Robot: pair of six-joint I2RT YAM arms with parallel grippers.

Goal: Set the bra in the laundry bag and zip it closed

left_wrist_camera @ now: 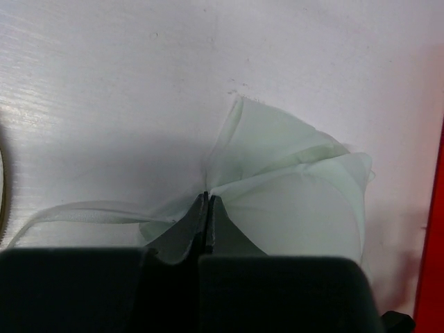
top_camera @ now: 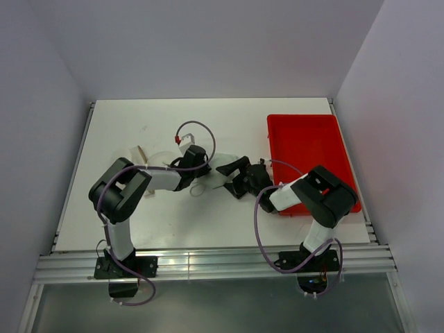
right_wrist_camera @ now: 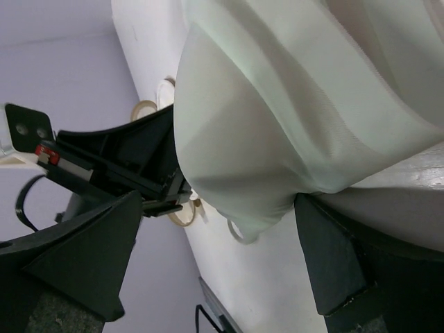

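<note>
The bra [left_wrist_camera: 291, 194] is a pale white garment lying on the white table, with a thin strap [left_wrist_camera: 83, 211] trailing to the left. My left gripper [left_wrist_camera: 207, 198] is shut on a fold of it, and the cloth puckers at the fingertips. In the top view the left gripper [top_camera: 202, 173] and the right gripper [top_camera: 229, 175] meet at the table's middle, over the bra [top_camera: 207, 183]. My right gripper [right_wrist_camera: 218, 208] stands open, and the bra's cup [right_wrist_camera: 277, 118] hangs between its fingers [right_wrist_camera: 326, 257]. The cream laundry bag [top_camera: 142, 154] lies behind the left arm.
A red tray [top_camera: 309, 149] stands at the right of the table, close behind the right arm; its edge [left_wrist_camera: 437, 243] shows in the left wrist view. White walls close in the table on three sides. The left gripper's body [right_wrist_camera: 132, 166] crosses the right wrist view.
</note>
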